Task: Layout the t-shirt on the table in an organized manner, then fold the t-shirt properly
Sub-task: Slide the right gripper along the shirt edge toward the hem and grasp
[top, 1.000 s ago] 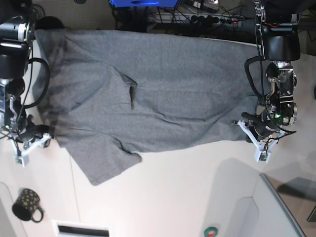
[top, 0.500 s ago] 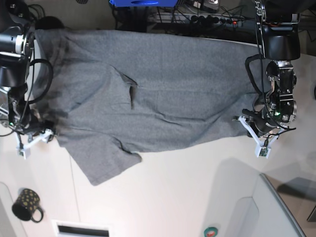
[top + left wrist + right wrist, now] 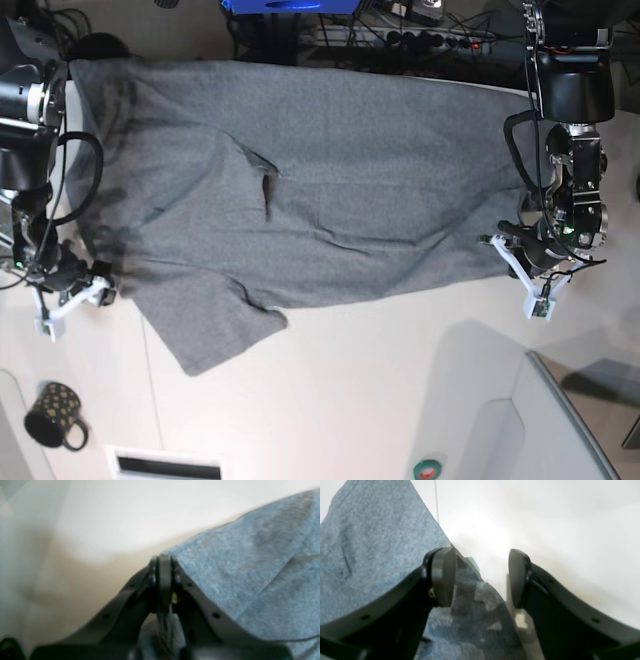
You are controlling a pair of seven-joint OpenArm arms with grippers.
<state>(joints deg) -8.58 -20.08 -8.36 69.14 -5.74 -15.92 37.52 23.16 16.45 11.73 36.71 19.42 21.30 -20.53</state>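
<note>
My left jaws pinch the shirt (image 3: 300,180) corner at three o'clock; right jaws spread, hem at nine.

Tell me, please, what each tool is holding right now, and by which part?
The left tool is shut on the t-shirt, pinching its edge near a corner. The right tool is open beside the cloth, holding nothing.
</note>
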